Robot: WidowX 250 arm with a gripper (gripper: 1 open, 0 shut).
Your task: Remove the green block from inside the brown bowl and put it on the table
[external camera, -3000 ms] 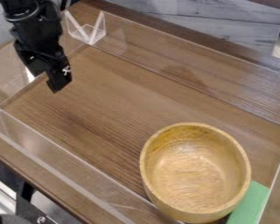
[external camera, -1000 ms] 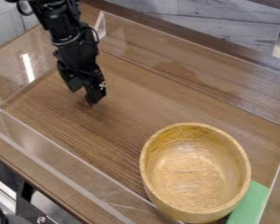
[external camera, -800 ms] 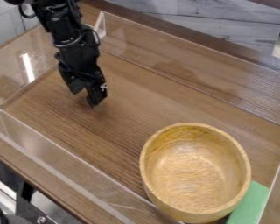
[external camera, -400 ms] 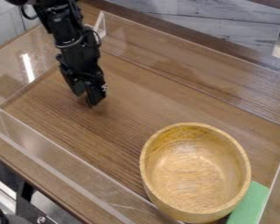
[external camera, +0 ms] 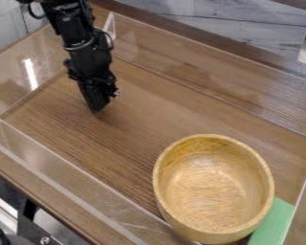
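Oddly, I can't find a green block anywhere: the brown bowl (external camera: pixel 214 189) sits toward the near right corner of the table (external camera: pixel 194 105), upright, and its shallow hollow shows nothing but bare wood grain. The only green in view is a flat patch (external camera: pixel 281 226) just beyond the bowl's lower right rim, partly cut off by the picture edge; it lies outside the bowl, and I can't tell whether it is the block or something else. Well away from the bowl, up toward the far left of the table, my gripper (external camera: pixel 98 100) points straight down with its tips at or just above the tabletop, jaws pinched fully together. Nothing shows between them, so I judge it holds nothing; a small thing hidden by the fingers can't be ruled out. Low clear acrylic walls (external camera: pixel 41 158) run well to the bowl's left and behind it, presumably to keep things from sliding off.
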